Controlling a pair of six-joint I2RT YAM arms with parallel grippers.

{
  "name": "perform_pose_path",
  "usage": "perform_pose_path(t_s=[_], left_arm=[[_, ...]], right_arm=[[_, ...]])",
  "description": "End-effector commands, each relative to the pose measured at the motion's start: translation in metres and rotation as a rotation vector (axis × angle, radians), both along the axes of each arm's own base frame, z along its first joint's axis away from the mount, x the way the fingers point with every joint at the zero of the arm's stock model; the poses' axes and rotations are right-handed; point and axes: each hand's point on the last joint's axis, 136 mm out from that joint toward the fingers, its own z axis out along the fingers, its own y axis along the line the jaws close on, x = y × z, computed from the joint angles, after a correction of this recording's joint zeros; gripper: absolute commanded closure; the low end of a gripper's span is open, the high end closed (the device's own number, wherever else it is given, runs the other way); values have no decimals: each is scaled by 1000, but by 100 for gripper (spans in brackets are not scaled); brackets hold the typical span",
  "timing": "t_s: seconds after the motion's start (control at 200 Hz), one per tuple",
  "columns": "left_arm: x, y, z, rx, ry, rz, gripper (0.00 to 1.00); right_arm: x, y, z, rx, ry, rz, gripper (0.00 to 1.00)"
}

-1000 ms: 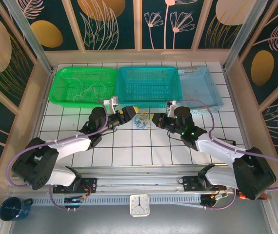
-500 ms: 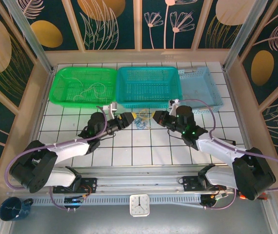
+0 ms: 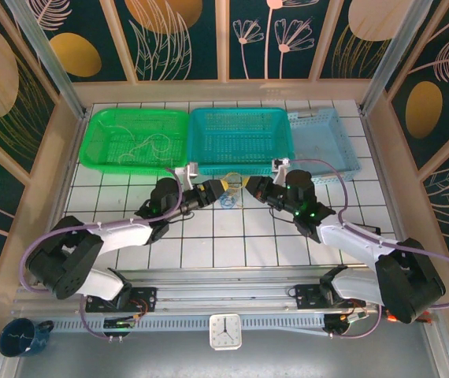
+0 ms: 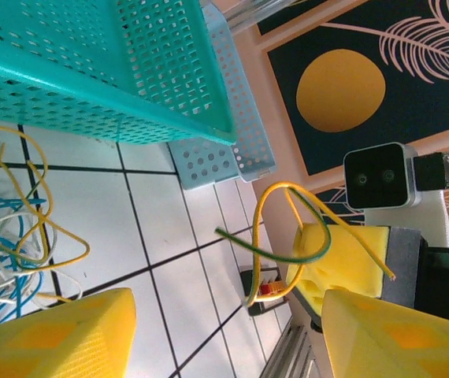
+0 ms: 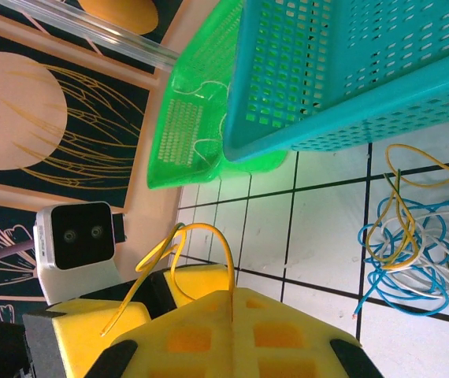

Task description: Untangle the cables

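Observation:
The cables' tangle (image 3: 228, 201) of blue, white and yellow wires lies on the tiles in front of the teal basket, also seen as the tangle (image 4: 12, 236) and the tangle (image 5: 413, 244). My right gripper (image 5: 232, 315) is shut on one yellow-green cable (image 5: 201, 232), lifted clear of the pile, which arches out of its pads. In the top view the right gripper (image 3: 249, 186) faces my left gripper (image 3: 217, 187) closely. The left gripper (image 4: 224, 339) is open, its pads either side of the free end of that cable (image 4: 287, 236), not touching it.
Three baskets line the back of the table: green (image 3: 102, 150) with thin cream wires in it, teal (image 3: 240, 165), light blue (image 3: 343, 146). The teal basket's front wall (image 4: 90, 110) stands just behind the tangle. White tiled floor lies in front of both arms.
My left gripper has moved right toward the right gripper and narrowed its jaws a little. The right gripper has stayed shut on the yellow cable, lifting slightly.

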Motion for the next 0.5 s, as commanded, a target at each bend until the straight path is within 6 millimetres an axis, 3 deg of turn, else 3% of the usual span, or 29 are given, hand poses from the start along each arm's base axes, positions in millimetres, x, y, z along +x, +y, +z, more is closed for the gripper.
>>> perform_pose_path(t_s=[0.0,0.275,0.495], left_arm=[[10,-6,15,-17,-62,19,37],[20,1,-13,81,12,108,59],[25,18,-26,136,25,194,60]], right_arm=[[-4,6,10,28,-25,19,100],[-7,13,22,39,-51,33,100],[-9,14,36,54,-82,41,100]])
